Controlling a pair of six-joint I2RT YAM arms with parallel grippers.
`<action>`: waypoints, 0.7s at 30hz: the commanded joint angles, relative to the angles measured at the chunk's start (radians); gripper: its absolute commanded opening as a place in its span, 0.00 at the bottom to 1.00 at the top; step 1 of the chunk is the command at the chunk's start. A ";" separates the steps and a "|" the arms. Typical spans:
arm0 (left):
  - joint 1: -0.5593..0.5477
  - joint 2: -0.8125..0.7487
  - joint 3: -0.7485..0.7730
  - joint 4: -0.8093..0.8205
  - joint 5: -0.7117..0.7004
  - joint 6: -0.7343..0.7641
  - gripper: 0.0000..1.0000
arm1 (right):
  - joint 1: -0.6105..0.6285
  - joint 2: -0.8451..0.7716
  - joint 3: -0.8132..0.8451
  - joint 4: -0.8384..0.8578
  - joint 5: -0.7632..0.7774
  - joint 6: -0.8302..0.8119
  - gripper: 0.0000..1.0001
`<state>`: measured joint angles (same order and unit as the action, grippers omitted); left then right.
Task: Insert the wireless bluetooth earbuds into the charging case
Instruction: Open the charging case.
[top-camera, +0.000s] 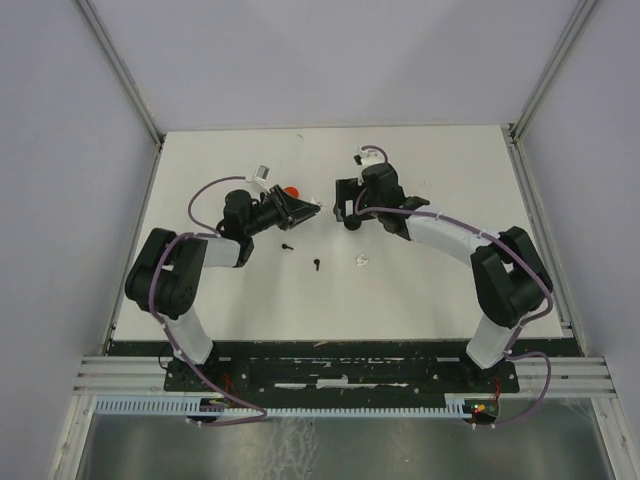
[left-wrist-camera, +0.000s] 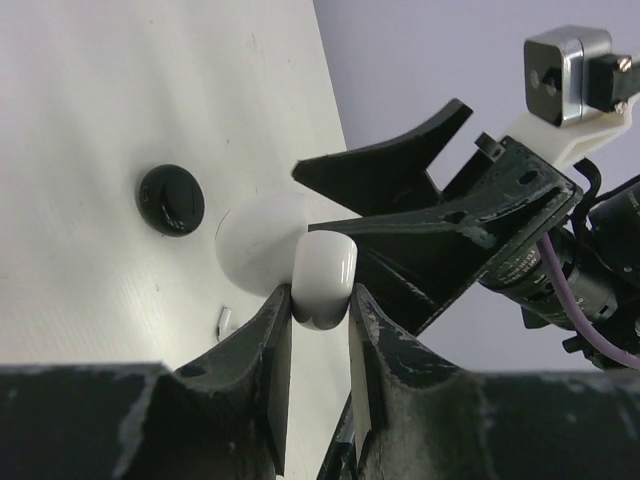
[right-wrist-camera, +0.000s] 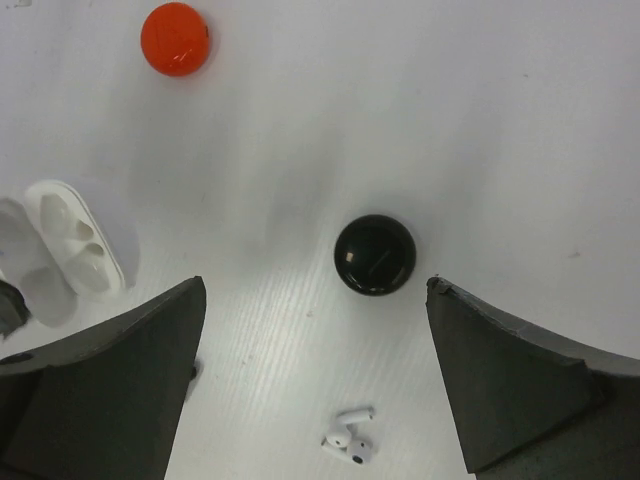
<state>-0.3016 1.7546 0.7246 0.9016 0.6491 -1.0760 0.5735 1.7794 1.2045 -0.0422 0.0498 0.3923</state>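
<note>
Left gripper is clamped on the white charging case, one finger on each side of the rounded body. The lid is swung open behind it. From the right wrist camera the case shows its two moulded wells turned toward the right arm. Right gripper stands with its jaws spread wide, holding nothing, and faces the left gripper across a short gap over the table. The white earbuds lie together on the table between the spread fingers, toward the wrist end of that view and touching neither finger. From overhead the white earbuds sit on the near side of the right gripper, clear of its forearm, and apart from the case. One black earbud lies on the near side of the left gripper. A second black earbud lies a little nearer the bases, apart from the first. A black disc rests on the table between the right fingertips, beyond the white earbuds. A red disc lies farther out, just behind the left gripper in the overhead view.
</note>
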 joint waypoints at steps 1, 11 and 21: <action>0.036 0.018 -0.007 0.158 0.105 -0.065 0.25 | -0.017 -0.144 -0.041 -0.045 0.129 -0.014 0.99; 0.071 0.235 0.033 0.672 0.297 -0.461 0.25 | -0.022 -0.286 -0.076 -0.230 0.239 -0.066 1.00; 0.107 0.305 0.031 0.774 0.381 -0.589 0.23 | -0.022 -0.302 -0.128 -0.317 0.150 -0.078 0.94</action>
<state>-0.2085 2.0731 0.7353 1.5063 0.9577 -1.5997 0.5514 1.4895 1.0775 -0.3229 0.2501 0.3317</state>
